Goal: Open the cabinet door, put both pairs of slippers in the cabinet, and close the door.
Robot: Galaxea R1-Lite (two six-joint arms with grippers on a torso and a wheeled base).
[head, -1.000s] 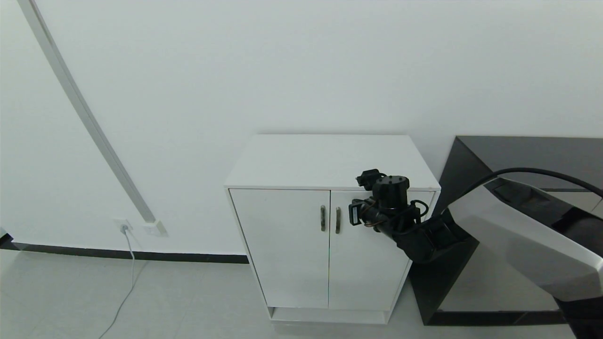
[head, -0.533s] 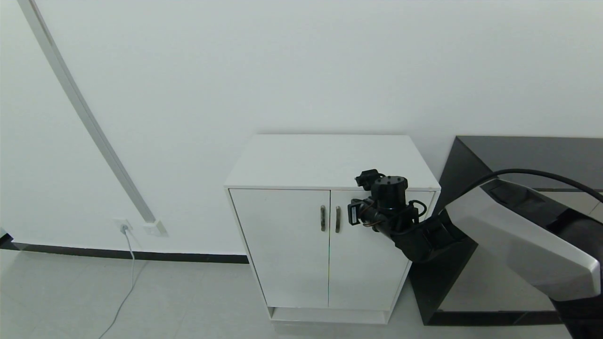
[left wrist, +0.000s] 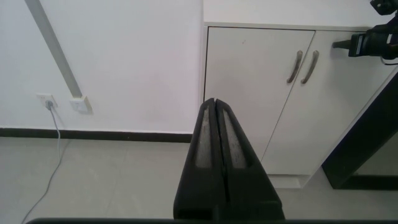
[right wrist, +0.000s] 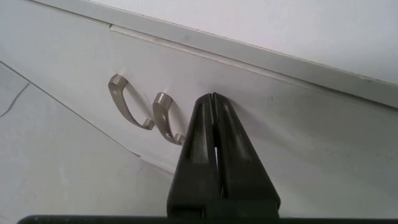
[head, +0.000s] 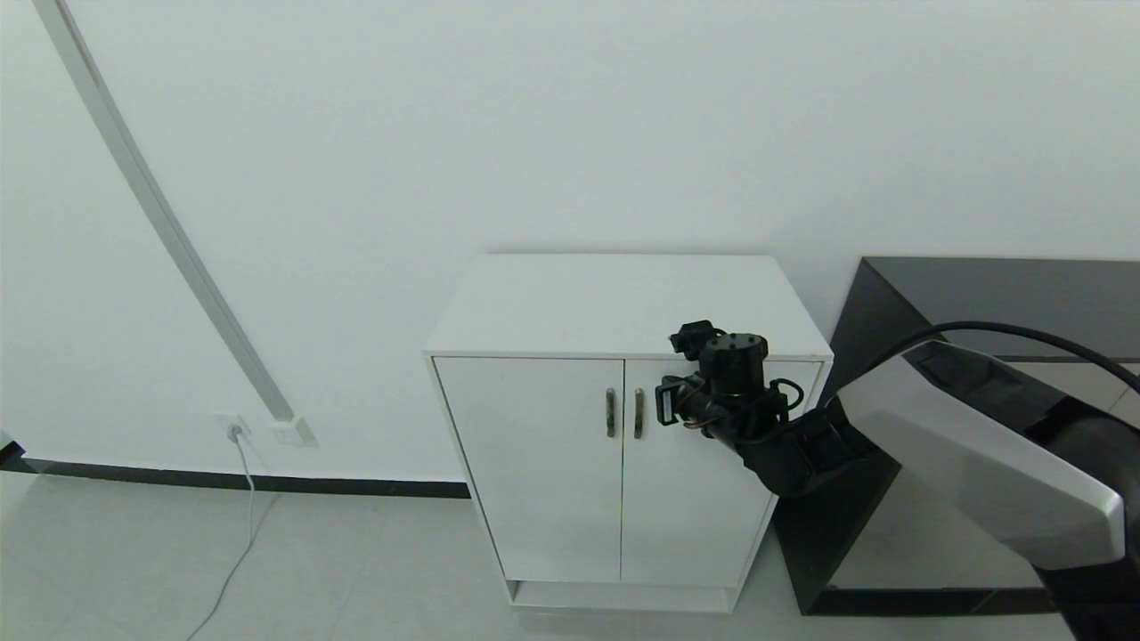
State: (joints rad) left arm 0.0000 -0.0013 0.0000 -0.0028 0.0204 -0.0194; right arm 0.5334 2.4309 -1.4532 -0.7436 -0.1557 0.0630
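A white cabinet (head: pixel 614 307) stands against the wall with both doors closed. Two metal handles (head: pixel 623 414) sit side by side at the seam between the doors. My right gripper (head: pixel 663 402) is shut and empty, its tips in front of the upper part of the right door (head: pixel 690 499), just right of the handles. In the right wrist view the shut fingers (right wrist: pixel 214 99) point at the door panel beside the nearer handle (right wrist: pixel 166 118). My left gripper (left wrist: pixel 215 104) is shut and empty, held back from the cabinet's left door (left wrist: pixel 249 93), above the floor.
A black glossy counter (head: pixel 980 285) adjoins the cabinet's right side. A wall socket (head: pixel 233 429) with a hanging cable and a slanted grey conduit (head: pixel 151 205) are at the left. Open grey floor (head: pixel 267 570) lies left of and before the cabinet.
My right arm has edged slightly left, bringing the shut gripper a little closer to the handles. The cabinet doors have not moved.
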